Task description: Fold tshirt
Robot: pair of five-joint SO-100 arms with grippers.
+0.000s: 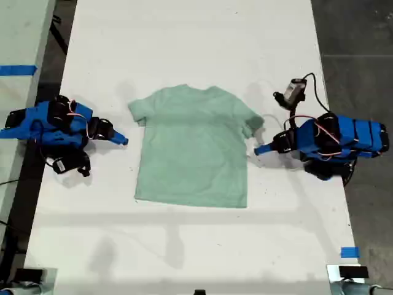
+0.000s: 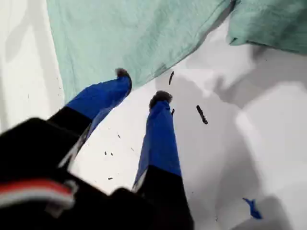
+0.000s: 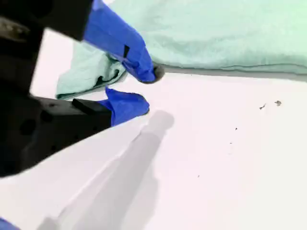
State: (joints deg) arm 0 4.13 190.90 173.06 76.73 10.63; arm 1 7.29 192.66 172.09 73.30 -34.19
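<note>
The pale mint-green tshirt [image 1: 193, 150] lies flat on the white table [image 1: 184, 246], neck toward the far edge. At the exterior view's right, my first gripper [image 1: 258, 149] is open beside the shirt's side hem, just below the rumpled sleeve [image 1: 253, 123]. In the first wrist view my first gripper [image 2: 141, 85] is empty, one fingertip [image 2: 122, 73] at the tshirt [image 2: 129, 33] edge, the sleeve [image 2: 268, 24] apart. At the exterior view's left, my second gripper [image 1: 124, 141] stands a little off the shirt. My second gripper [image 3: 149, 90] is open and empty near the other sleeve [image 3: 84, 72] of the tshirt [image 3: 220, 33].
A small camera on a cable [image 1: 295, 91] sits behind the first arm. Blue tape [image 1: 349, 252] marks the table near the exterior view's lower right. Dark smudges [image 2: 201, 115] and a blue scrap [image 2: 252, 208] lie on the table. A second surface [image 1: 18, 37] adjoins at the exterior view's left.
</note>
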